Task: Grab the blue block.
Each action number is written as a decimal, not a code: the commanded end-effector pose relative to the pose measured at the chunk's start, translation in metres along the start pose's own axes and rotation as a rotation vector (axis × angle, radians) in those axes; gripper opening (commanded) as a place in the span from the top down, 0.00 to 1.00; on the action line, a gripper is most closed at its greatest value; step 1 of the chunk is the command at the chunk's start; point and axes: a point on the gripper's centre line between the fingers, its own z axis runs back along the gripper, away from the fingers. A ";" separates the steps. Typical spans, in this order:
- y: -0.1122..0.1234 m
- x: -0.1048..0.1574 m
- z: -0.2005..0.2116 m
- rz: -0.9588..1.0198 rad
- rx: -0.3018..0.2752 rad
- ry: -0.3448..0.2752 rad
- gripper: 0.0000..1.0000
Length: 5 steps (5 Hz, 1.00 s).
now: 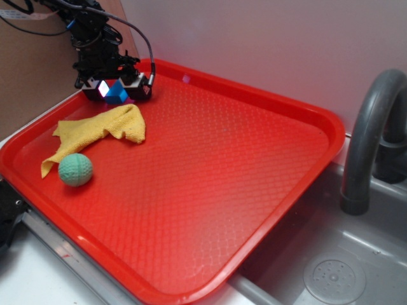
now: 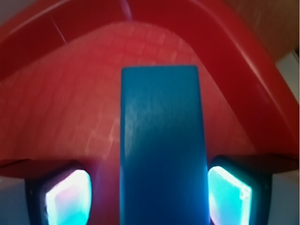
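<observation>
The blue block lies at the far left corner of the red tray. My gripper is down on the tray, straddling it, with one lit pad on each side. In the wrist view the blue block runs lengthwise between the pads. The right pad sits against the block's edge. The left pad stands off from it with a strip of red tray showing between. The gripper is open.
A crumpled yellow cloth lies just in front of the gripper, and a teal-green dimpled ball sits nearer still. The tray's raised rim curves close behind the block. A grey faucet and sink are at the right.
</observation>
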 end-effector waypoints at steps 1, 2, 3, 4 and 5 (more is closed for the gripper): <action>0.002 0.001 0.014 -0.008 0.017 -0.001 1.00; -0.012 -0.004 0.065 -0.042 0.063 0.026 1.00; -0.033 -0.023 0.120 -0.074 -0.011 0.042 1.00; -0.043 -0.042 0.176 -0.060 -0.125 0.003 1.00; -0.044 -0.051 0.230 -0.108 -0.197 0.044 1.00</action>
